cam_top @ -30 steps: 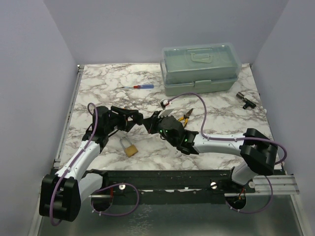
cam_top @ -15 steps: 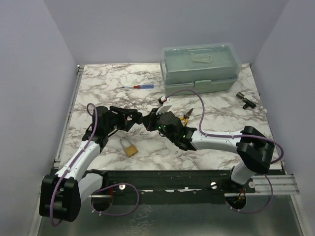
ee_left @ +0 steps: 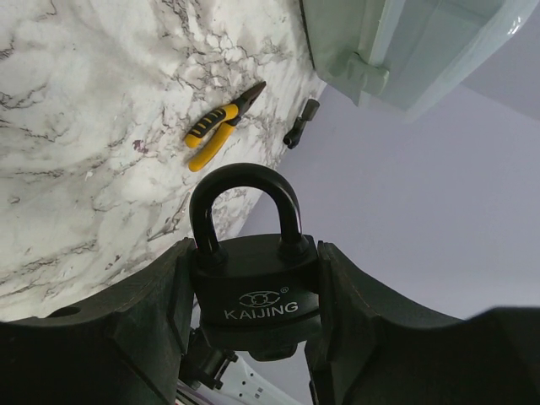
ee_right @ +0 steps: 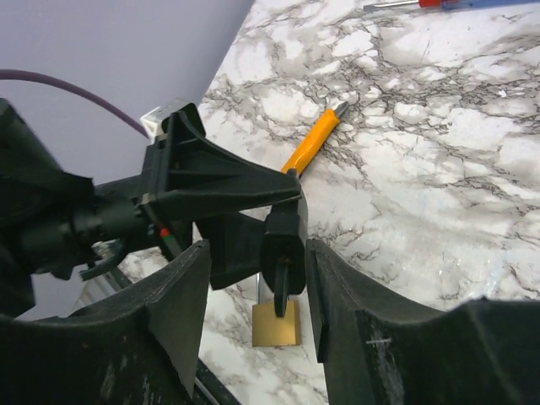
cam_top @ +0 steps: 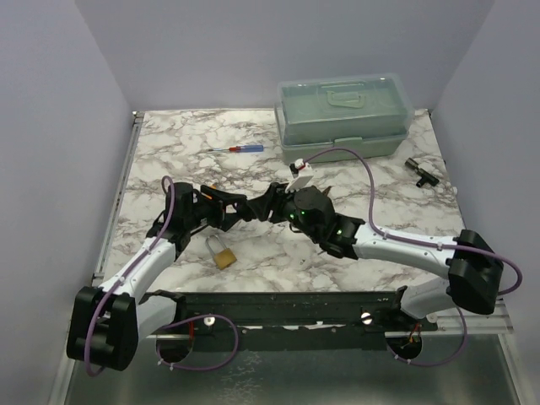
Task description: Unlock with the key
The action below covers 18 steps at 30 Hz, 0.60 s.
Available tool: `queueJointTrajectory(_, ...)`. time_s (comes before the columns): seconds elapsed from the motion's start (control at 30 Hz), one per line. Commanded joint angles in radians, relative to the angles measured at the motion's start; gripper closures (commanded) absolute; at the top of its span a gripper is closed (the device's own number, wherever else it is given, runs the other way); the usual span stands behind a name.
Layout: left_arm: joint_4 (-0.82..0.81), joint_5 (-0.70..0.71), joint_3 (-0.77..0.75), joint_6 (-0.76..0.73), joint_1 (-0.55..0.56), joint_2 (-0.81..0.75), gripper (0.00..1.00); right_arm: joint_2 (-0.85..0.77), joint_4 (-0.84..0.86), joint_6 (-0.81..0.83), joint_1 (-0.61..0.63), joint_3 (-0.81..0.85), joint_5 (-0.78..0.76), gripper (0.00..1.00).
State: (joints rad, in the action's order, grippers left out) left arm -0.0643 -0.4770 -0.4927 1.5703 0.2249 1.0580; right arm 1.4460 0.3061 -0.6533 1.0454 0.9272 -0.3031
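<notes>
1. Chiefly, risks losing the key (ee_right: 281,288). Gripped by nothing, so liable to slide out of the black padlock (ee_left: 253,291) and drop to the tabletop (cam_top: 169,143). Would take only a tilt or jolt of the left arm, or a blade pushed only partway into the keyhole. Cannot tell how deep it sits.
2. Also could go wrong on re-gripping. Closing the right fingers (ee_right: 169,316) off-centre would knock the key sideways, bend it, or lever the lock askew.
3. Equally, could end up turning the whole lock rather than the key if the hold on the body proves slack under twist.
4. Worth not mistaking the brass padlock (ee_right: 275,323), lying on the tabletop just behind the key at lower centre of the right wrist frame, for the lock being worked.
5. Left fingers (ee_left: 156,316): clamped on both flanks of the black padlock's body, at lower centre of the left wrist frame, shackle pointing up and seated at both ends.
6. Right fingers: spread apart, holding nothing, filling the lower left and lower right of the right wrist frame.
7. Key: seen as a thin dark stub just below frame centre, sticking out of the black padlock's underside. Sits between the right fingers, touching neither, nearer the one at frame right.
</notes>
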Motion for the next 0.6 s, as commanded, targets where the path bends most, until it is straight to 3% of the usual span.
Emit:
queueJointTrajectory(0.0, -0.114, -0.048, -0.018, 0.008, 0.000, 0.023, 1.00, -0.070, -0.094, -0.040, -0.001, -0.049, 0.056, 0.46)
queueJointTrajectory(0.3, -0.127, -0.046, -0.026, 0.001, 0.000, 0.057, 1.00, -0.048, -0.157, -0.069, -0.001, -0.046, 0.132, 0.46)
queueJointTrajectory(0.57, -0.132, -0.054, -0.016, 0.006, -0.001, 0.050, 1.00, 0.022, -0.143, -0.054, -0.001, -0.010, 0.088, 0.59)
